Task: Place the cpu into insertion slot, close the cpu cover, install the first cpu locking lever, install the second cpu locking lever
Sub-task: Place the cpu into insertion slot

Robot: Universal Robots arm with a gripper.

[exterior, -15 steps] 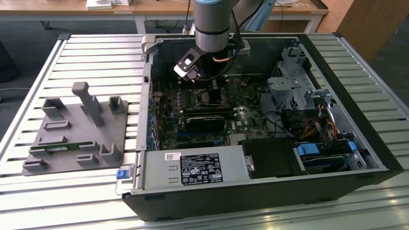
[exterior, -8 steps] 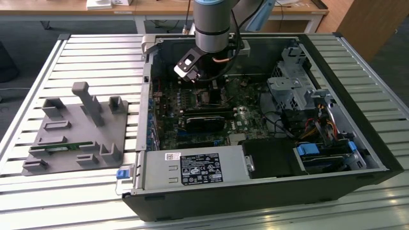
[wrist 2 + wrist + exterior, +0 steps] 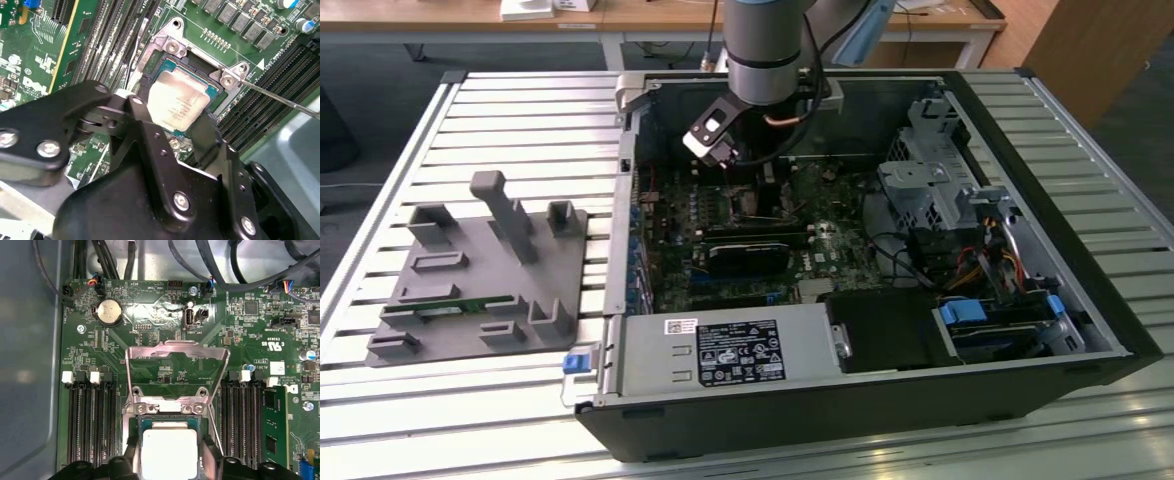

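1. My black two-fingered hand [image 3: 175, 109] is almost fully open. One finger stands beside each of two opposite edges of the small square cpu with the dull silver-grey metal top [image 3: 180, 97]. The cpu lies over the square black insertion slot [image 3: 187, 61] on the green motherboard [image 3: 240, 330].
2. Faint print marks the chip's lid and white lettering runs across the board. A black-and-white sticker [image 3: 734, 352] sits on the silver power-supply box [image 3: 640, 365].
3. I count one cpu and one thin square silver cpu cover [image 3: 175, 349], raised upright beside the slot. There are two thin steel wire levers [image 3: 282, 98] [image 3: 137, 50], one on each side, and one round silver coin cell [image 3: 109, 312].
4. The open black computer case [image 3: 854, 430] lies on a slatted silver metal table [image 3: 480, 100]. A grey fixture plate with upright posts [image 3: 480, 270] sits at the exterior view's left. Wooden desks [image 3: 454, 20] stand behind.
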